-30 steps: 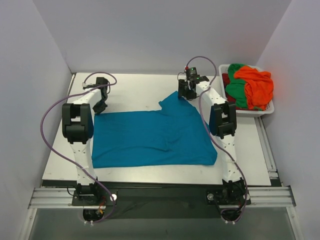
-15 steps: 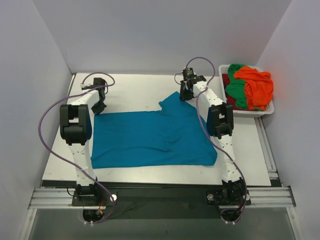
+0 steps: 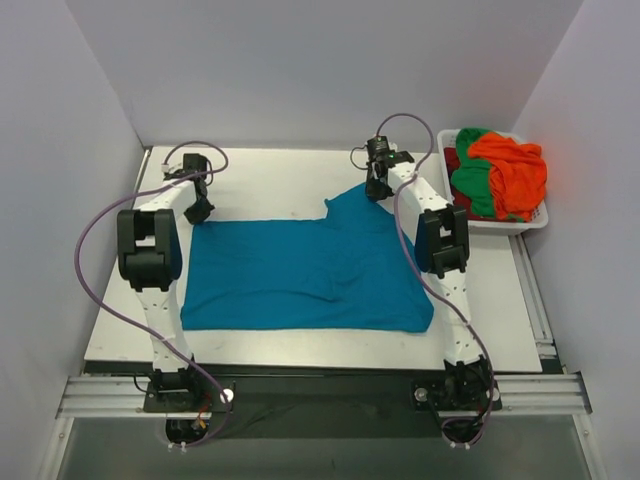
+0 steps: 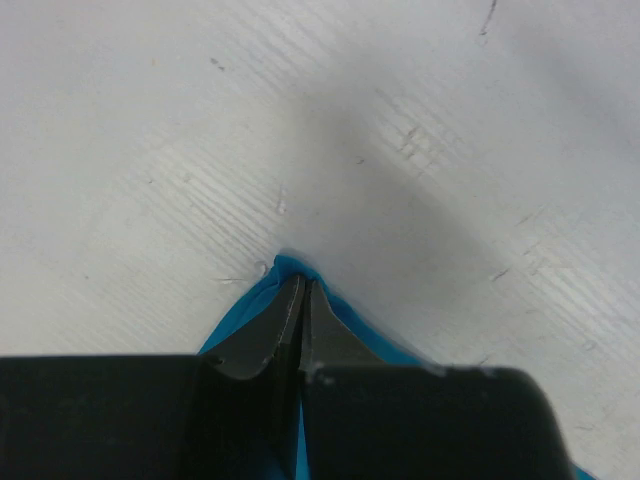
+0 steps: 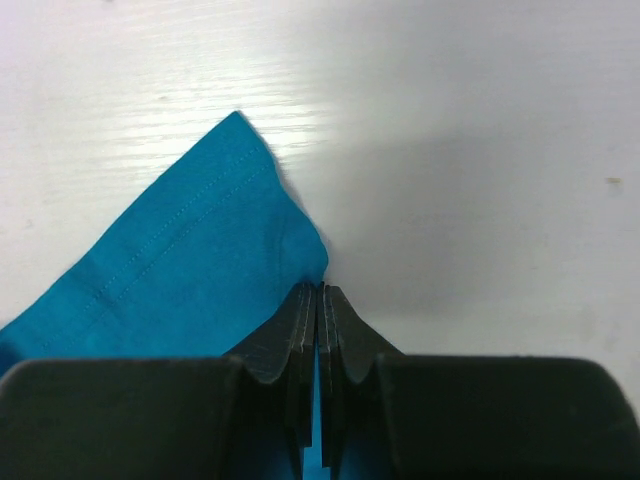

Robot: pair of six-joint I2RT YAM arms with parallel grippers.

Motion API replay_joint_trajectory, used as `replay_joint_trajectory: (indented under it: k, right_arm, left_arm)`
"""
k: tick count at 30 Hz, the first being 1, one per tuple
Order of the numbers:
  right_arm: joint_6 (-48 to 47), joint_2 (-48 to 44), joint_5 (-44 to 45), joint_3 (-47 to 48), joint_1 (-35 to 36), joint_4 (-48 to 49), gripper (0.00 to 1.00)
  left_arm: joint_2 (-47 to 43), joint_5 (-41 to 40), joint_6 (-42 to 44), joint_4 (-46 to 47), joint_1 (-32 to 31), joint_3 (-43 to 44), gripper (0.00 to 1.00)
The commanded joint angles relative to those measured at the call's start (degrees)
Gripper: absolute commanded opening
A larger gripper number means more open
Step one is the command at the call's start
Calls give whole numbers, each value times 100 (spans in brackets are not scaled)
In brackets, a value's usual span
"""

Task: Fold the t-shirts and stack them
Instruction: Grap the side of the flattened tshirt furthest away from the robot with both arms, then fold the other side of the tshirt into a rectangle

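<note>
The table [image 3: 500, 335] showed a narrow bare strip along its near edge, between the arm bases and the near hem of the teal shirt [image 3: 300, 275], which lay spread flat across the middle. That hem ran almost straight from beside the left arm to a rounded corner close against the right arm's lower links. Right of the shirt a wider bare band reached the table's right edge. On the left the shirt's side edge ran just beside the left arm, with only a slim margin before the left wall [image 3: 60, 200]. Farther back, the shirt's far edge ran level from its left corner to about the middle, then rose into a peak toward the right. The left gripper [image 3: 197, 212] sat on the far left corner, clenched on it: in the left wrist view its fingertips met, with a small teal tip poking out past them onto bare table. The right gripper [image 3: 376, 190] was pinched on the peak, teal cloth showing between its closed jaws in the right wrist view and a stitched hem corner lying flat to their left. Beyond both grippers the table was bare up to the back wall [image 3: 320, 70]. At the far right stood the basket [image 3: 500, 226], well apart from the teal shirt and near the right wall [image 3: 600, 250], holding an orange shirt [image 3: 515, 170] on top, a green shirt [image 3: 468, 185] beside it and a red shirt [image 3: 451, 160] at its left side.
</note>
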Motion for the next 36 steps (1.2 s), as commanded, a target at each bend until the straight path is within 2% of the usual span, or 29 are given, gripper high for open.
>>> replay_joint_trajectory:
  k: [1,9,16,26,36]
  right_arm:
    - [-194,-615,425,-98,-258,-35,0]
    - [-370,-994,433,-177,-355,167,0]
    - [-336,-1460,434,-834,-363,291,0]
    - [-2,-2654,477,-2434,-364,528,0]
    - [420,-4227,486,-4430,-267,958,0]
  left_arm:
    - [-120,450,114,457,14,204,0]
    - [-15,1012,123,896,190,521,0]
    - [-94,1469,123,1195,295,503,0]
    - [-787,2234,-17,1986,436,-638,0]
    - [-1868,2226,-61,2250,462,-1825,0]
